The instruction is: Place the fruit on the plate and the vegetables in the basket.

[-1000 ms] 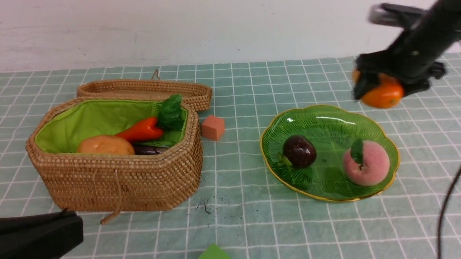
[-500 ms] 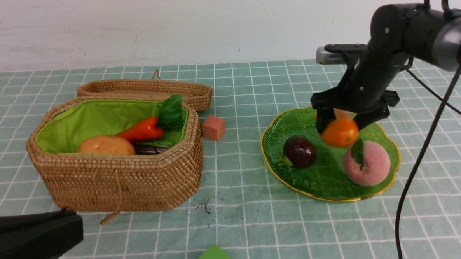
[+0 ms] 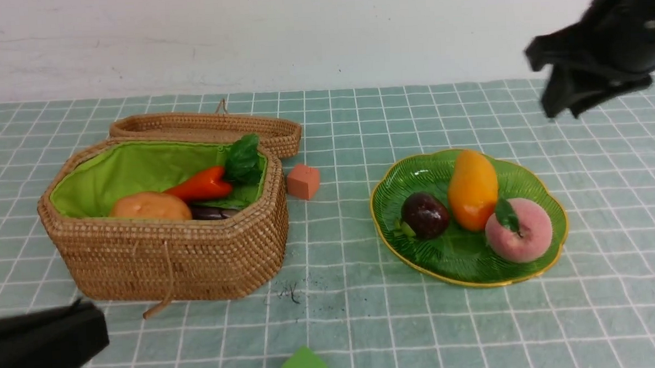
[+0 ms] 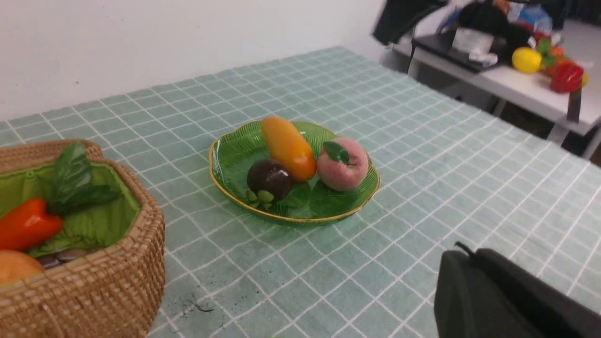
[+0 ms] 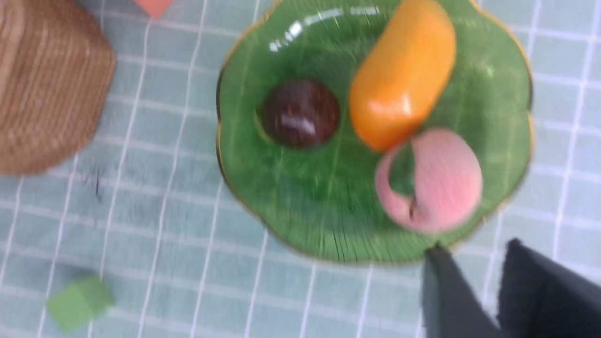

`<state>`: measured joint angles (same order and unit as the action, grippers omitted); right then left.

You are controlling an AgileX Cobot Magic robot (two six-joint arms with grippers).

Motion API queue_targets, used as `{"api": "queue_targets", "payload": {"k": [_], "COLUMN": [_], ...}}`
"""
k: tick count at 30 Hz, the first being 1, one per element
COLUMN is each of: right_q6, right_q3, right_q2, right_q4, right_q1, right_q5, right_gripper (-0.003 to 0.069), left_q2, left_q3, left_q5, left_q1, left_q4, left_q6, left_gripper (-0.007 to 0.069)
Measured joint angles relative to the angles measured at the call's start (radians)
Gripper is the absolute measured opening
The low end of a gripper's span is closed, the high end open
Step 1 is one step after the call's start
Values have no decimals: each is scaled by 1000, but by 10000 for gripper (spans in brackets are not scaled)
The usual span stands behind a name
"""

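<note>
The mango (image 3: 472,188) lies on the plate (image 3: 549,196), well below the right fingers (image 3: 564,104) — empty, their gap unclear. It leans against the peach (image 3: 520,236) and could roll; the left fingers are closed.

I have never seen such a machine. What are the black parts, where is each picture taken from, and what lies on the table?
It is a robot with two arms. One camera looks forward from between them; one more sits on each wrist. The blurred black shape is the right end effector, raised and holding nothing. The left end effector is shut and empty. On the wavy green glass plate lie an orange-yellow oval mango, a dark purple round mangosteen and a fuzzy pink peach. The brown wicker basket holds a carrot, a potato and something dark purple. Two small cubes, salmon and green, lie on the checked cloth.
</note>
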<state>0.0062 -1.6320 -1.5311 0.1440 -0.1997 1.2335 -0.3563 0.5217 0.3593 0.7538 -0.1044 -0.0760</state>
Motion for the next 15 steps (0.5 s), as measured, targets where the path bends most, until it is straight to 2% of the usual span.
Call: {"api": "queue_targets", "payload": {"k": [3,6,7,9,15], "right_q6": [7,30,54,77,102], "right_q3": [168,318,438,537,816], "right_q2": [167,291,402,499,837], "right_q4": [0,0,0,0,-1], "right_q1": [0,0,0,0,0], "right_q5": [6,12,15,17,-24], "right_gripper": [27,-12,-16,-16,-8], "left_q2": [74,116,133,139,141], "left_q3": [-113,-194,-247,-285,-344], "left_q5": [-113,-217,-282,-315,-335], "left_q1": [0,0,0,0,0], "left_q4": [-6,-6,-8,-9,-11], "left_q6": [-19,-38,-50,-55,-58], "left_gripper": [-13,-13,-13,-13,-13]}}
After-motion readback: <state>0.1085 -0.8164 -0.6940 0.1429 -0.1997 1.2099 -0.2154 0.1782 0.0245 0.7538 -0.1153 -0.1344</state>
